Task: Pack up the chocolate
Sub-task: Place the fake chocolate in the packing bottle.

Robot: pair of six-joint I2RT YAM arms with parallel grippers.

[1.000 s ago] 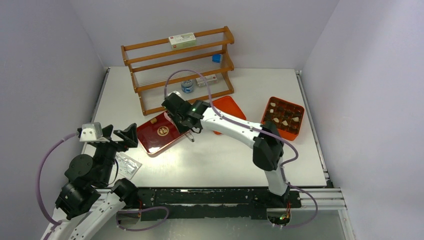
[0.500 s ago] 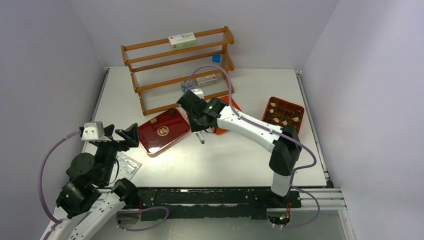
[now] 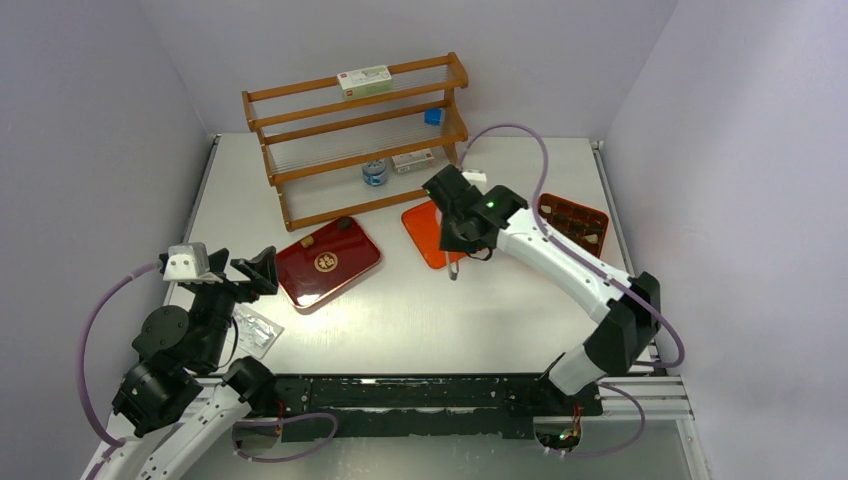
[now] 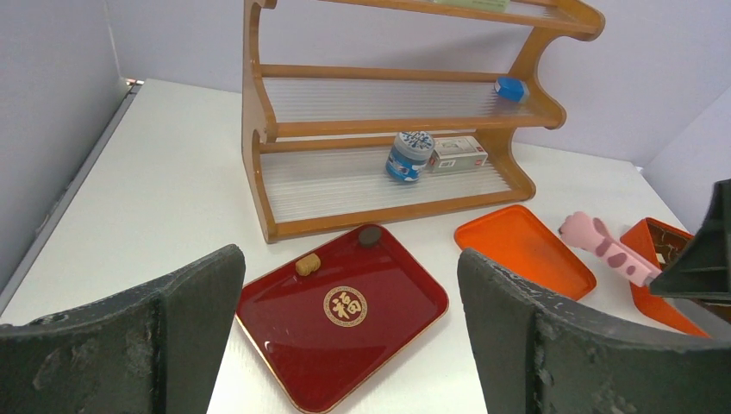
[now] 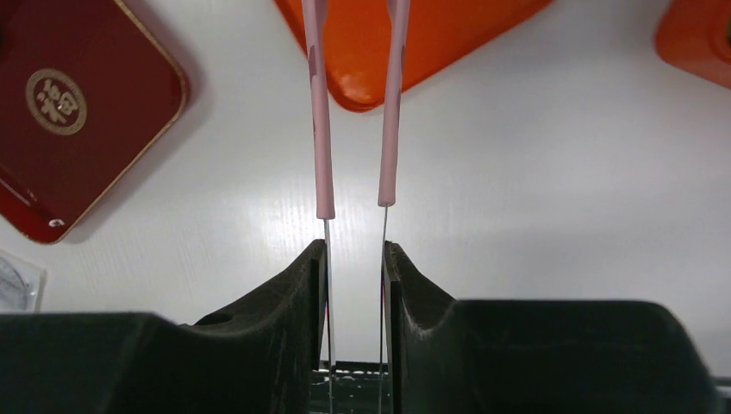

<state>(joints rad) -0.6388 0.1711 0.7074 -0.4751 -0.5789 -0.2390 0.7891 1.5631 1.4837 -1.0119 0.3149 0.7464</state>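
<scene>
Two pieces of chocolate lie at the far edge of the dark red tray (image 3: pixel 327 262): a tan one (image 4: pixel 308 264) and a dark one (image 4: pixel 370 235). More chocolate sits in the orange divided box (image 3: pixel 578 222), partly hidden behind my right arm. My right gripper (image 5: pixel 353 247) is shut on the pink tongs (image 5: pixel 321 129), hanging over the near edge of the orange lid (image 3: pixel 425 232). The tong tips run out of the wrist view, so I cannot see whether they hold anything. My left gripper (image 4: pixel 349 259) stands open and empty, near the table's left front, facing the red tray.
A wooden shelf rack (image 3: pixel 358 135) stands at the back with a blue-and-white jar (image 3: pixel 375 173), a small box and a blue item on it. A clear plastic packet (image 3: pixel 250 330) lies beside my left arm. Grey walls close in both sides.
My right arm has swung right with the tongs, from over the red tray to the orange lid. The left arm has not moved.
</scene>
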